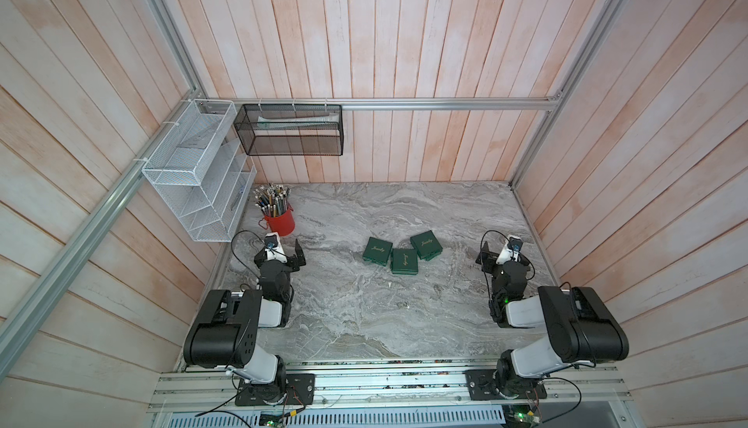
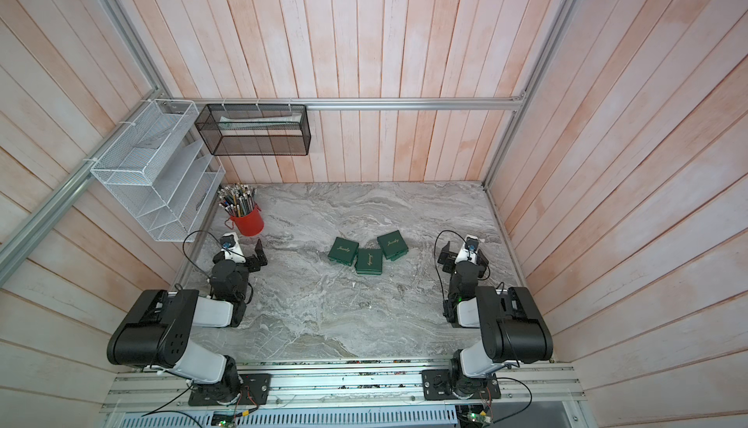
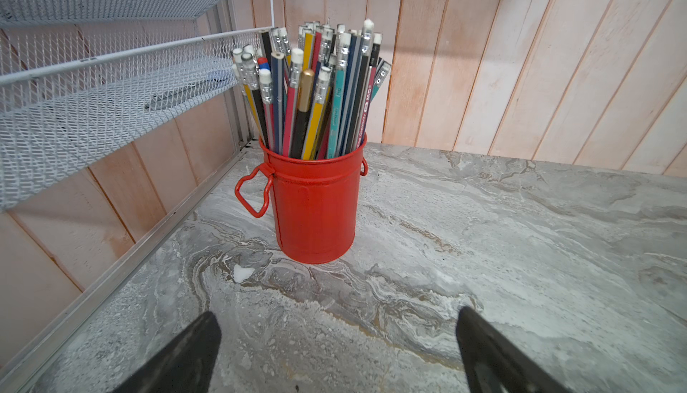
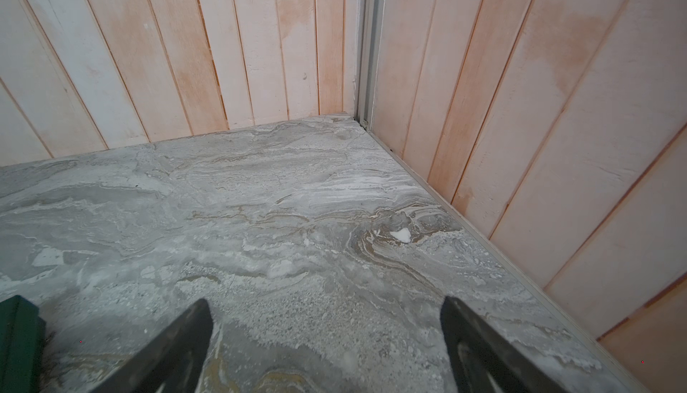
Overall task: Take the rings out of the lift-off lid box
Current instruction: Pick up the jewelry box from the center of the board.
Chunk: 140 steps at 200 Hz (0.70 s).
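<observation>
left gripper gapes wide, holding nothing, a red pencil cup just ahead. right gripper is equally wide and empty over the marble table. between both jaws huddle three flat dark green boxes, gold script on closed lids; rings hidden.

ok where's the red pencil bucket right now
In both top views the red bucket stands near the far left corner of the table, beside the white mesh rack, just ahead of the open left pincer.
</observation>
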Available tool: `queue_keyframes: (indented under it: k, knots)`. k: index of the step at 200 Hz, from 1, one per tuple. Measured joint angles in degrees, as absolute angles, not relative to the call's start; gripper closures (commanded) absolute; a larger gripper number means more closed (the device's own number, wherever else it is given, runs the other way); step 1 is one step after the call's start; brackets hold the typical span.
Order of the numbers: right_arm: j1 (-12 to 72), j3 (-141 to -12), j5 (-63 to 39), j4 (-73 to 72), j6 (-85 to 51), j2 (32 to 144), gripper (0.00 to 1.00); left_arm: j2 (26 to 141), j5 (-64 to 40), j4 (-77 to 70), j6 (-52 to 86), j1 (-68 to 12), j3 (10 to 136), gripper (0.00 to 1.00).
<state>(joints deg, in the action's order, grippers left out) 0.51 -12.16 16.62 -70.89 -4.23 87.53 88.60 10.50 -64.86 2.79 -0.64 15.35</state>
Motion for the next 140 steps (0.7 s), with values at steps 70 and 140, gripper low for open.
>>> queue_keyframes:
  k: [70,140]
  knots:
    - [3.55,-15.18,17.98,-63.0,-1.74,80.42,0.02,79.94,15.2,-48.8,2.63,-4.73,22.02,0.0]
    - [6.31,-33.17,14.11,-35.24,-10.44,72.86,0.02,66.89,19.75,-22.61,9.78,-13.19,36.07,0.0]
